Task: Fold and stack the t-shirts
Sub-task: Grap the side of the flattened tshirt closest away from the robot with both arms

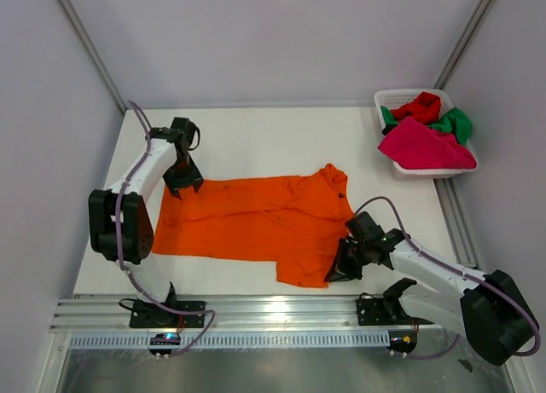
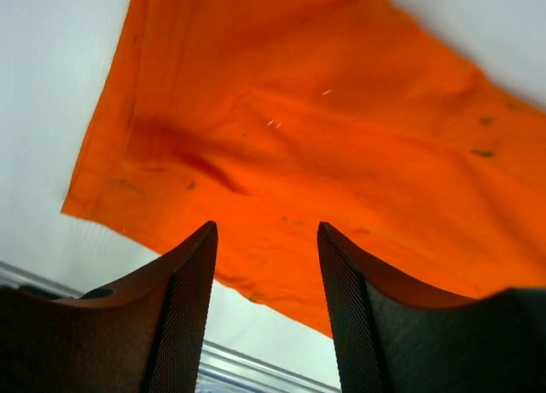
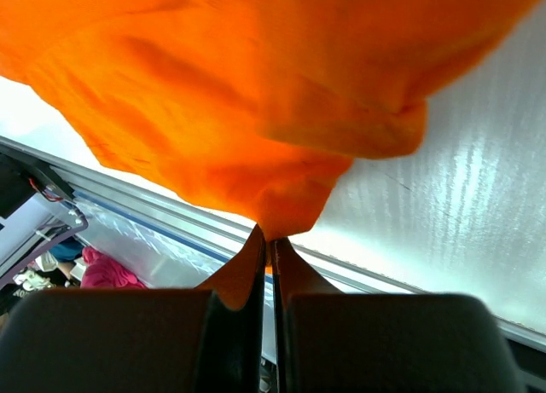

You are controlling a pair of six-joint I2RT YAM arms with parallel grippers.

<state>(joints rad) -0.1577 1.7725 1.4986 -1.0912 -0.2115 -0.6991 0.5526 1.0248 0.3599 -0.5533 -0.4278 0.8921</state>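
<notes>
Your white table (image 1: 256,129) has bare room beyond and left of the one orange t-shirt (image 1: 256,218), whose near hem lies close to the front edge. Far right of it, one white basket (image 1: 386,99) holds three: a pink t-shirt (image 1: 422,146), a green t-shirt (image 1: 456,122), a red t-shirt (image 1: 420,107). Your left gripper (image 1: 182,184) hangs half-open, holding nothing, at the orange t-shirt's far-left corner, while your right gripper (image 1: 341,265) is pinched tight on its near-right hem.

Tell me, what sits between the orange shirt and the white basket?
Nothing. Only bare white table separates the orange t-shirt from the basket, as the top view shows.
</notes>
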